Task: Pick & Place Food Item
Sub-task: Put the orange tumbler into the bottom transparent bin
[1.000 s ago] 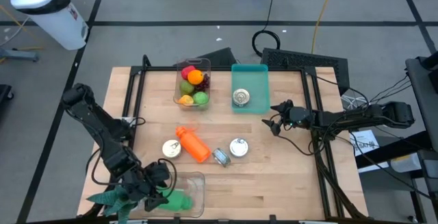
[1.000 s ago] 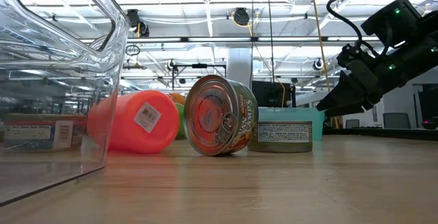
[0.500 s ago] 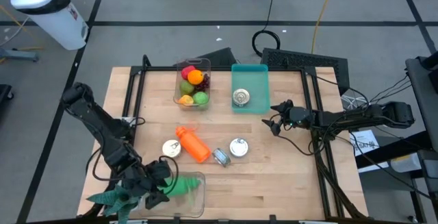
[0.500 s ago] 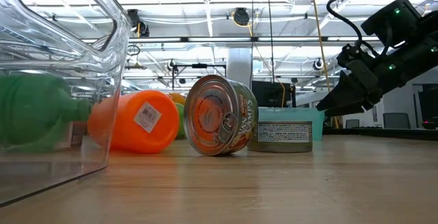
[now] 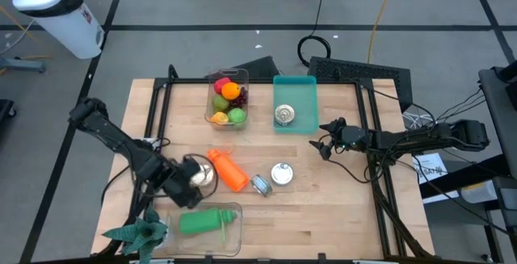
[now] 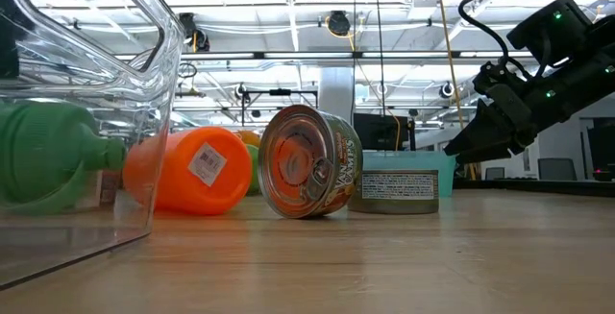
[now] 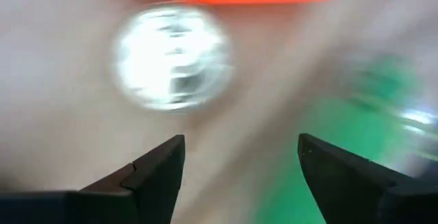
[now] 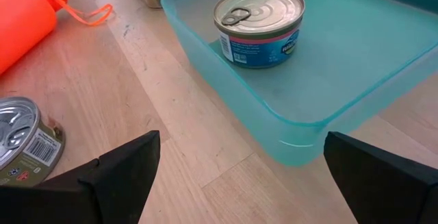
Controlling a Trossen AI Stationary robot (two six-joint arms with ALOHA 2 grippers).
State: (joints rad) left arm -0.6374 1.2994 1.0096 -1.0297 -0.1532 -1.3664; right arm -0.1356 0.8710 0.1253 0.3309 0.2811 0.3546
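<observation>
A green bottle [image 5: 200, 221] is seen lying on its side inside a clear plastic container [image 5: 232, 233] at the table's front edge, left of centre. The left gripper [image 5: 192, 177] is held above the table just behind that container, over a silver can [image 5: 203, 175]; its fingers [image 7: 161, 169] are parted and nothing is gripped between them. An orange bottle [image 5: 228, 170] is laid on its side beside that can, with two more cans [image 5: 281, 173] to its right near the table's middle. A teal tray [image 5: 295, 91] holding one can [image 8: 259, 24] is placed at the back edge, next to a clear bin of toy fruit [image 5: 227, 99]. The right gripper [image 5: 323, 147] is held over the table's right side, beside the tray, its jaws spread wide and empty.
</observation>
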